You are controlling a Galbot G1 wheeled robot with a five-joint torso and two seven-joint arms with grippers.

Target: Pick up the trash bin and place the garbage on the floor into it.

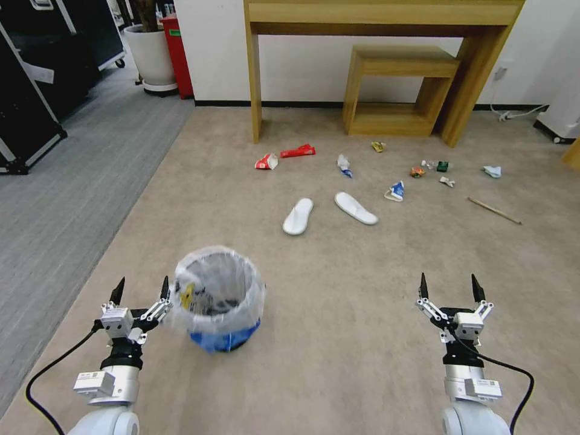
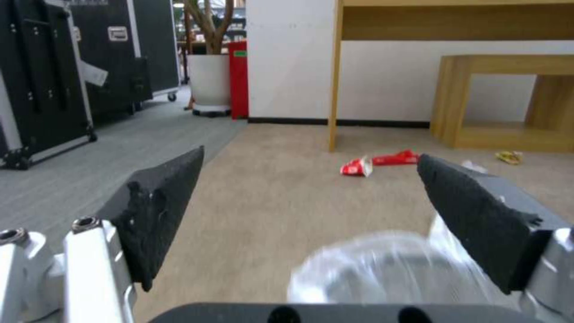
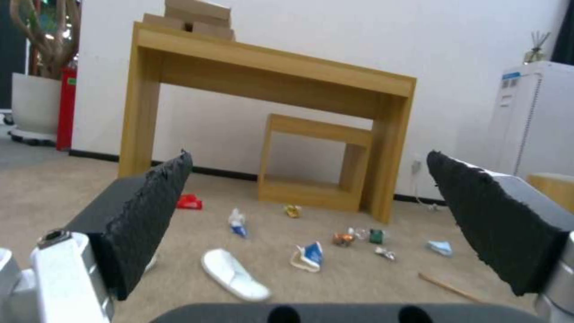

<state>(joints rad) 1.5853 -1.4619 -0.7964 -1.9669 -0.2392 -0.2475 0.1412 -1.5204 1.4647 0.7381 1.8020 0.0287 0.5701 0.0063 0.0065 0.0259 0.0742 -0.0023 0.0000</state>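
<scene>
The blue trash bin point(image 1: 219, 300), lined with a clear bag, stands on the beige floor point(image 1: 344, 326) just ahead of me. My left gripper point(image 1: 140, 289) is open beside the bin's left side, one fingertip close to the bag's rim. In the left wrist view the bag point(image 2: 383, 269) shows under one finger of that gripper point(image 2: 311, 154). My right gripper point(image 1: 450, 285) hangs open over bare carpet. Farther off lies the garbage: two white slippers point(image 1: 298, 216), red-white wrappers point(image 1: 266, 161), blue-white wrappers point(image 1: 395, 191), a small bottle point(image 1: 436, 165), a tissue point(image 1: 492, 171) and a wooden stick point(image 1: 494, 210).
A tall wooden desk point(image 1: 386, 18) and a low wooden stool point(image 1: 396, 90) stand against the far wall. A white plant pot point(image 1: 151, 57), a red box point(image 1: 178, 54) and black cases point(image 1: 24, 103) sit on grey ribbed carpet point(image 1: 72, 163) at left.
</scene>
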